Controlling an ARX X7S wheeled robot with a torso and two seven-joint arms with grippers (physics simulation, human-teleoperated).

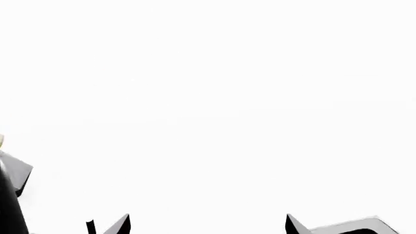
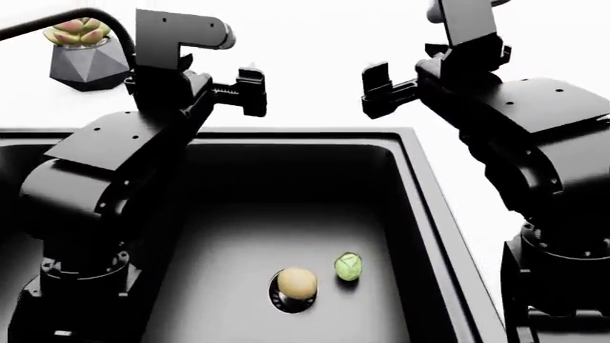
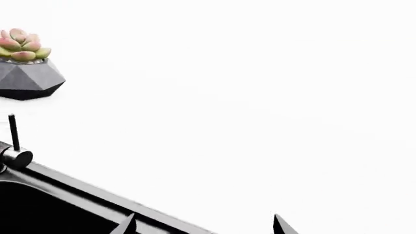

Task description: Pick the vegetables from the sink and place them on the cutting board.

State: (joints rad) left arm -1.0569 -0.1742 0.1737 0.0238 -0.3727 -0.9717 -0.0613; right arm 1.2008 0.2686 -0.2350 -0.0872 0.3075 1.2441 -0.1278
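**A:** Where are the vegetables?

**B:** Both lie on the floor of the sink [image 2: 419, 214], in its right-hand basin. The potato [image 2: 296, 283] sits right over the round drain [image 2: 282, 300], and the cabbage [image 2: 348, 266] is just beside the potato, on the side nearer the basin's right wall. They look close but not touching.

**A:** And the arms?

**B:** Both are raised above the sink's back rim, well apart from the vegetables. The left gripper [image 2: 250, 91] and the right gripper [image 2: 378, 89] point toward each other across a gap. In each wrist view the two fingertips stand wide apart with nothing between them, so both are released and empty.

**A:** Anything else around the sink?

**B:** A dark faceted pot [image 2: 88, 66] holding a pinkish-green succulent [image 2: 76, 30] stands on the white desk [image 2: 315, 43] behind the sink's back left corner. The thin black faucet [image 2: 57, 24] arches just in front of the pot.

**A:** The cutting board?

**B:** None of the views show it.
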